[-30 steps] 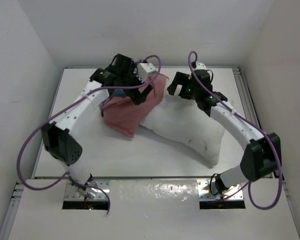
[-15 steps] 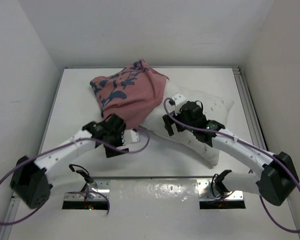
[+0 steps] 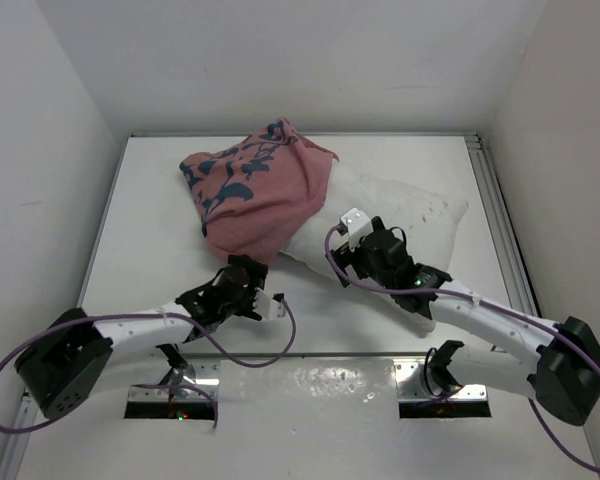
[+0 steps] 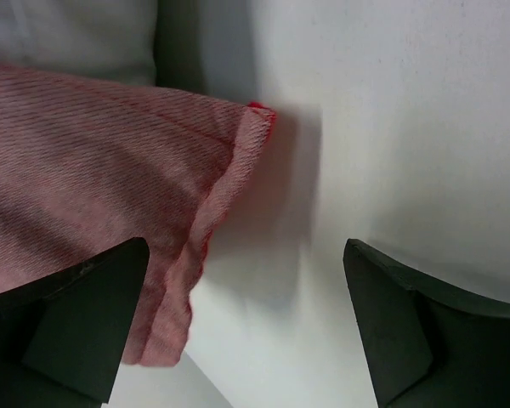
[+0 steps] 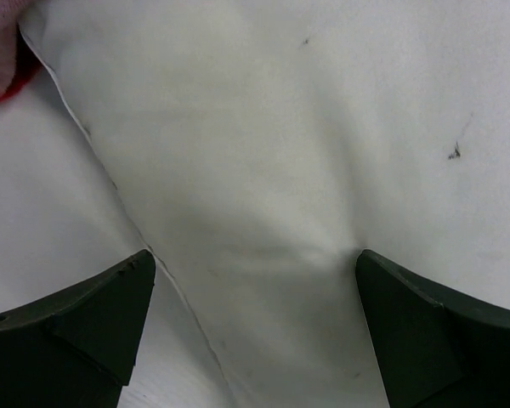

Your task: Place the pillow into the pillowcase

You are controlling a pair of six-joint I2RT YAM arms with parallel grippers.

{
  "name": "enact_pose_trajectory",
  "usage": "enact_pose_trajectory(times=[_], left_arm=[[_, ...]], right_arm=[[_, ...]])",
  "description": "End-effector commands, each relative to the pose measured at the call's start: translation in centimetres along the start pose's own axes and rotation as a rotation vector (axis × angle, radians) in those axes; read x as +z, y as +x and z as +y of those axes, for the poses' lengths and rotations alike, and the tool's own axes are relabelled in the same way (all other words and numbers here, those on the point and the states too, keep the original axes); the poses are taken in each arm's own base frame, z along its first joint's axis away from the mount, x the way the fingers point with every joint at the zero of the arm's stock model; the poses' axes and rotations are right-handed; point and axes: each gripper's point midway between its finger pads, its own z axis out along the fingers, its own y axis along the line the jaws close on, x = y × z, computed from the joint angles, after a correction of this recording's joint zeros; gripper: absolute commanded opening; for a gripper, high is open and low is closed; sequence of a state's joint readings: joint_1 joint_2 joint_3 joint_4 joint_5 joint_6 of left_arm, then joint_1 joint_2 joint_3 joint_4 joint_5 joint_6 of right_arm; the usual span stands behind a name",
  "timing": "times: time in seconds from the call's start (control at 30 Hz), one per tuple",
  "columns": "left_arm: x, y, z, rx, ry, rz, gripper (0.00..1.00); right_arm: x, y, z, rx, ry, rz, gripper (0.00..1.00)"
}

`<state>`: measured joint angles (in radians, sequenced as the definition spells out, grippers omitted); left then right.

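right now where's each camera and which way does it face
Top: above and behind both arms, which show, looking down at table, pillow, pillowcase.
Left wrist: on that wrist, facing the pillowcase's corner; left fingers show.
Right wrist: on that wrist, facing the pillow; right fingers show.
Top and left wrist share the pillowcase.

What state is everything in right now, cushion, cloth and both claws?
Plump white stuffed pillow: lying flat, far left end covered by the pillowcase, rest bare.
Thin pink pillowcase with dark blue marks: crumpled over that end.
Left gripper: open, empty, at the pillowcase's hem.
Right gripper: open, empty, over the pillow.
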<state>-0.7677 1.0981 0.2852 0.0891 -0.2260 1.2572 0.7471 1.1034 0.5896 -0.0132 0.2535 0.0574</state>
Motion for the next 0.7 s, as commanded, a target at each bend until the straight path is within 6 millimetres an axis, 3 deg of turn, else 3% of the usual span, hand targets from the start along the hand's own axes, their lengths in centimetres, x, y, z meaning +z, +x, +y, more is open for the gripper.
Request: enact_pose_trajectory(times=[0.0, 0.03, 0.1, 0.13, 0.2, 0.23, 0.27, 0.3, 0.33, 0.4, 0.43, 0.47, 0.5, 0.53, 0.57, 0.6, 0.63, 0.67], left_arm=[[0.7, 0.0, 3.7, 0.038, -0.22, -0.003, 0.97], [1.5, 0.7, 3.1, 0.048, -0.207, 0.02, 0.96], [1.8, 1.4, 4.3, -0.013, -0.261, 0.051, 0.89], [2.5, 1.3, 4.9, -0.05, -0.262, 0.057, 0.75], [3.2, 1.3, 4.3, -0.14, -0.214, 0.053, 0.54], [3.3, 1.1, 4.2, -0.152, -0.201, 0.044, 0.31], [3.2, 0.9, 3.9, -0.157, -0.194, 0.03, 0.19], [2.9, 0.3, 4.2, -0.151, -0.21, 0.01, 0.08], [2.7, 0.2, 4.0, -0.144, -0.208, 0.006, 0.0], [1.9, -0.7, 4.9, -0.142, -0.22, -0.016, 0.0], [1.8, -1.0, 4.5, -0.153, -0.174, -0.021, 0.0], [1.2, -2.5, 7.8, -0.2, -0.203, -0.063, 0.0], [0.1, -3.5, 9.7, -0.305, -0.209, -0.117, 0.0], [-0.3, -5.1, 9.0, -0.333, -0.098, -0.182, 0.0], [-2.6, -6.9, 12.8, -0.391, -0.129, -0.265, 0.0], [-3.6, -8.4, 13.6, -0.398, -0.097, -0.331, 0.0], [-4.6, -10.0, 12.7, -0.397, -0.001, -0.401, 0.0], [-5.7, -11.1, 13.3, -0.409, 0.023, -0.445, 0.0]], right_arm=[[-1.0, 0.5, -2.2, -0.06, 0.163, -0.026, 0.99], [-1.0, 0.9, -2.5, -0.063, 0.187, -0.022, 0.99], [-0.8, 1.3, -3.0, -0.116, 0.231, 0.002, 0.99], [-0.6, 1.6, -3.2, -0.122, 0.246, 0.018, 0.99], [0.2, 3.0, -3.1, -0.131, 0.258, 0.07, 0.99], [0.4, 3.1, -3.0, -0.132, 0.257, 0.082, 0.99], [0.7, 3.5, -2.9, -0.136, 0.256, 0.1, 0.96], [1.2, 4.2, -2.3, -0.105, 0.238, 0.121, 0.92], [1.6, 4.3, -2.0, -0.092, 0.224, 0.126, 0.73], [2.4, 5.1, -1.0, -0.053, 0.192, 0.152, 0.31], [2.7, 4.5, -0.4, -0.038, 0.172, 0.148, 0.1], [3.0, 4.2, 0.1, -0.014, 0.154, 0.147, 0.0], [3.4, 3.7, 1.0, -0.003, 0.11, 0.146, 0.0], [3.5, 1.7, 1.6, 0.021, 0.089, 0.105, 0.0], [3.5, 0.2, 1.9, 0.08, 0.077, 0.071, 0.0], [3.0, -3.3, 1.7, 0.138, 0.067, -0.014, 0.0], [2.5, -5.5, 0.8, 0.197, 0.072, -0.079, 0.0], [2.0, -7.6, 0.1, 0.283, 0.071, -0.137, 0.0]])
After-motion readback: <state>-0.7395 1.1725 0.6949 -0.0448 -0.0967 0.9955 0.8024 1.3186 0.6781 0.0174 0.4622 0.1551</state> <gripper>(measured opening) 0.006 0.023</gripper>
